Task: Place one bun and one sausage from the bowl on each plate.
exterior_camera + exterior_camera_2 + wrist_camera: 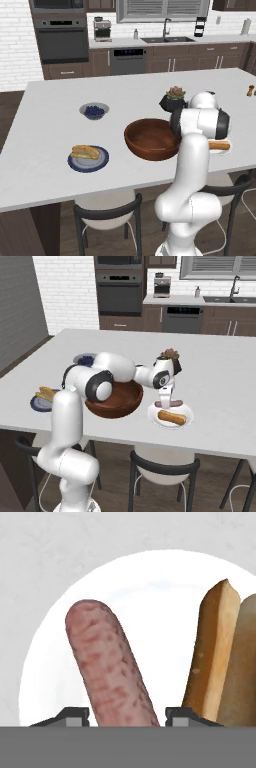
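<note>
Lying between the two dark fingertips point(75, 714) of the hand point(122, 717), a sausage point(110, 667) is seen from directly above: a slim pinkish cylinder with a rounded far end and mottled reddish blotches along its skin. It is not clasped by the hand at its near end, the jaws being open and clear of its sides. Under it, a white plate point(150, 597) is spread on the pale table point(40, 557). Just beside the sausage, toward one fingertip, a golden-tan bun point(215, 657) is laid on the same plate, thicker, with a browner crust along one edge and a split top.
</note>
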Motion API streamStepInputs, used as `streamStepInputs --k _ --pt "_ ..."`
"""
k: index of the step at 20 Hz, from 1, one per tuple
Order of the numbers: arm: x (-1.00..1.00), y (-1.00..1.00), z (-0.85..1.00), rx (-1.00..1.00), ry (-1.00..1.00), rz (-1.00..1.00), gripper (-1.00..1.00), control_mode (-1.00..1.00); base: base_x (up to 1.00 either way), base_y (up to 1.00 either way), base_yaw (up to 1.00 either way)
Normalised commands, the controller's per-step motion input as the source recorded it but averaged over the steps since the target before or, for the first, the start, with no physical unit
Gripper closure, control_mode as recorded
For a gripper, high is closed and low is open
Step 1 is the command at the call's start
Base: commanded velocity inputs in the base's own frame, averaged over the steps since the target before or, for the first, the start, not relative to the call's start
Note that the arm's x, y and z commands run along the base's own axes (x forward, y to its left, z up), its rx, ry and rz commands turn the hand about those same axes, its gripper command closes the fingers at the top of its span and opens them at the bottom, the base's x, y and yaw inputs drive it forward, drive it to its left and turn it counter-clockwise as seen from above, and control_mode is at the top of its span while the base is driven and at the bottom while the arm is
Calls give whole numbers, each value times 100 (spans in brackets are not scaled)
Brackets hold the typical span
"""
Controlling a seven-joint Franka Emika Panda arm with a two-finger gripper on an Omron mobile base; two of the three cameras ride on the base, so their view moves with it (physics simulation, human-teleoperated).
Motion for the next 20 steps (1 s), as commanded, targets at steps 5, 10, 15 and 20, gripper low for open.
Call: streamStepInputs --k 5,10,15,20 --pt "19 -8 -47 0 -10 -3 -100 -100 0 0 0" --pt "0 0 75 1 -10 0 -100 -100 0 0 0" --pt "-35 25 100 0 -23 6 -100 -100 0 0 0" --pt "-38 96 83 0 -6 27 -100 -100 0 0 0"
